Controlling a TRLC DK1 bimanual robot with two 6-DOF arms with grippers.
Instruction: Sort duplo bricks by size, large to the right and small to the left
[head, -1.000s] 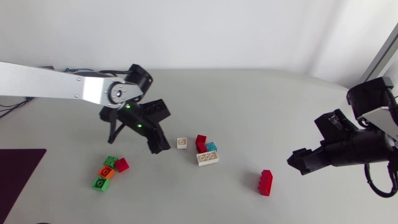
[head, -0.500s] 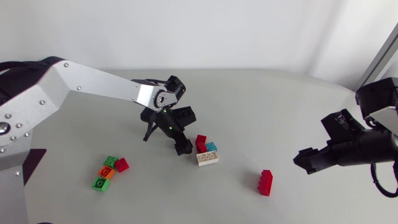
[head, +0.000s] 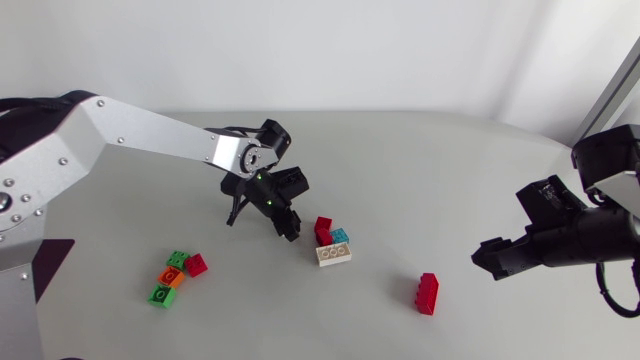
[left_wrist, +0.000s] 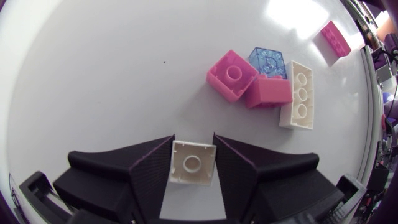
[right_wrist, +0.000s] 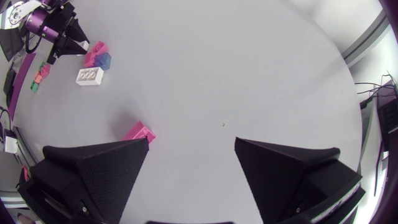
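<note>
Since my left claw (left_wrist: 193, 137) was clamped on the small white square plastic brick (left_wrist: 193, 163) only by its tips, near the red, blue and white brick cluster (left_wrist: 268, 84) on the pale grey worktop (left_wrist: 112, 74), I feared it might pivot loose on lifting.

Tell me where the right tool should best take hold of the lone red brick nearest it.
Grip the lone red brick across its two long sides, near the middle, coming down from above. It seems to lie flat, apart from everything else, so both long faces look free. Its narrow width should suit the open fingers of the right tool better than its length.
</note>
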